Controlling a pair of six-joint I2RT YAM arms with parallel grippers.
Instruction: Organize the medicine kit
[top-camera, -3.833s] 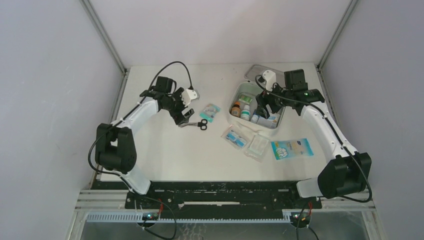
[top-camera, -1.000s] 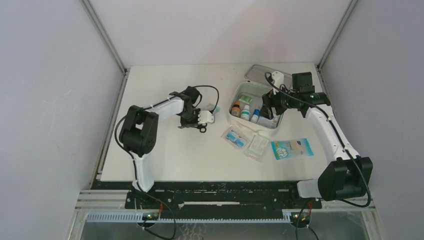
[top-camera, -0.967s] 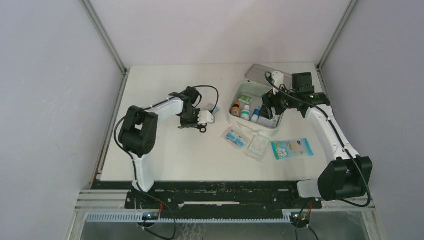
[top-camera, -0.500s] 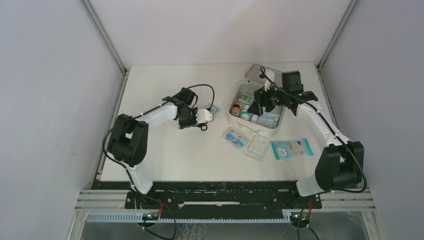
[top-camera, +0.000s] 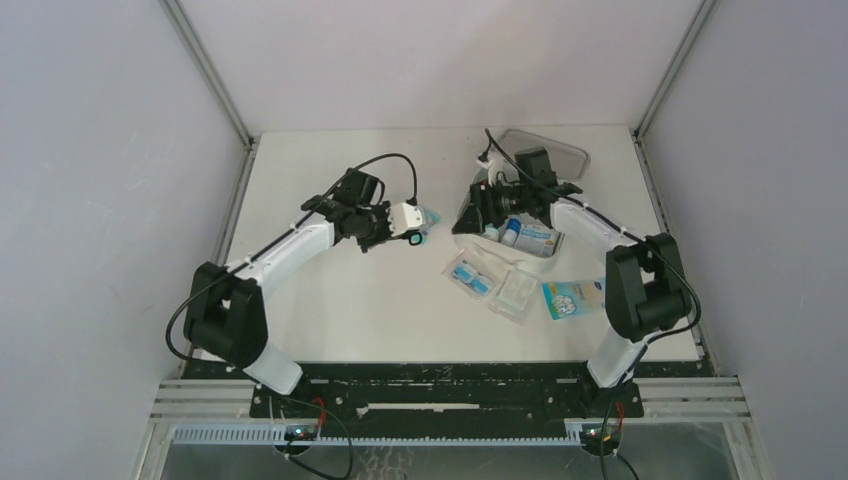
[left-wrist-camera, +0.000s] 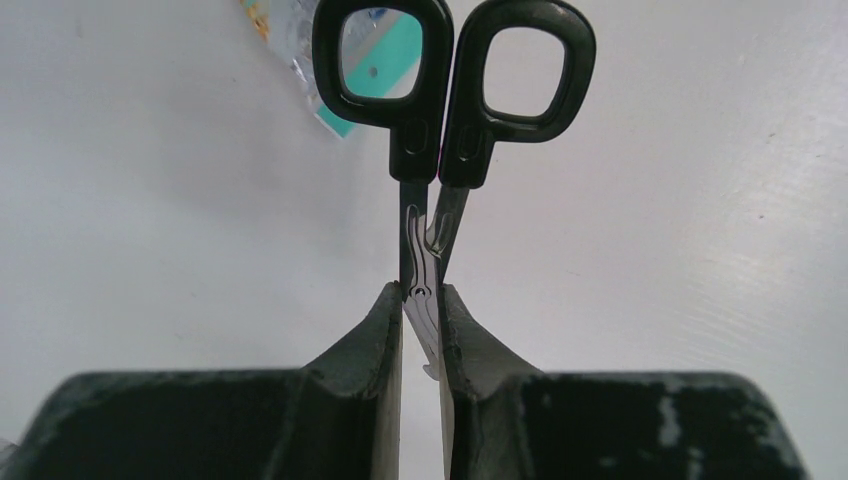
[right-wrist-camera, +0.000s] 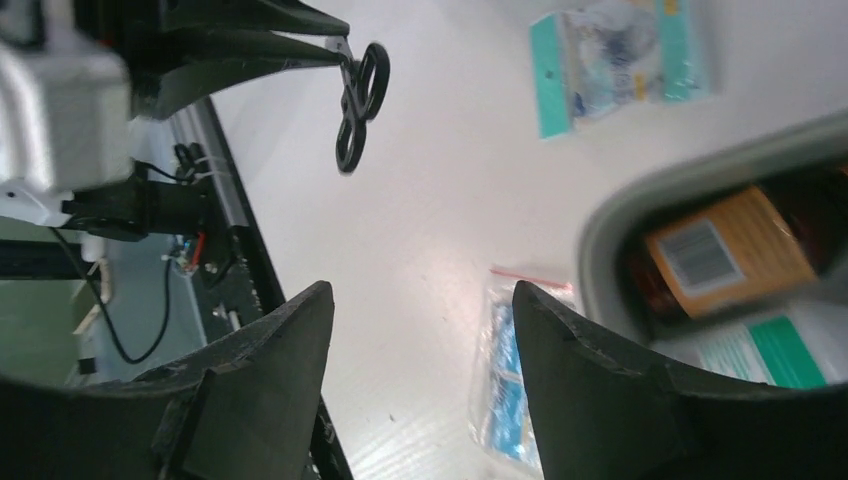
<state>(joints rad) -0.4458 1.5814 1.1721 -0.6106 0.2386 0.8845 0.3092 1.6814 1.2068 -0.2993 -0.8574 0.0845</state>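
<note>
The medicine kit (top-camera: 541, 252) sits open on the far right part of the table (top-camera: 340, 310), its lid (top-camera: 550, 148) tilted back behind it. In the right wrist view the kit's pale rim (right-wrist-camera: 640, 200) curves round an amber bottle (right-wrist-camera: 725, 250) with an orange label, and a white and green bottle (right-wrist-camera: 775, 355) lies just beside that bottle. From above, small bottles (top-camera: 511, 230) and a white box (top-camera: 536, 238) show in the case. The right gripper (right-wrist-camera: 420, 290) hangs over the kit's left edge with its fingers spread wide and nothing between them. On the table just in front of the kit lie two clear packets (top-camera: 470, 273) (top-camera: 517, 292), and a blue and white pouch (top-camera: 572, 298) lies to their right, partly under the right arm. A teal packet (right-wrist-camera: 620, 60) rests left of the kit, well apart from the others. Near it is the left gripper (left-wrist-camera: 420, 292), clamped on the blades of a pair of scissors (left-wrist-camera: 450, 100) with the black handle loops pointing away from the wrist (one loop frames a bit of the teal packet). The handles do not touch the table.
</note>
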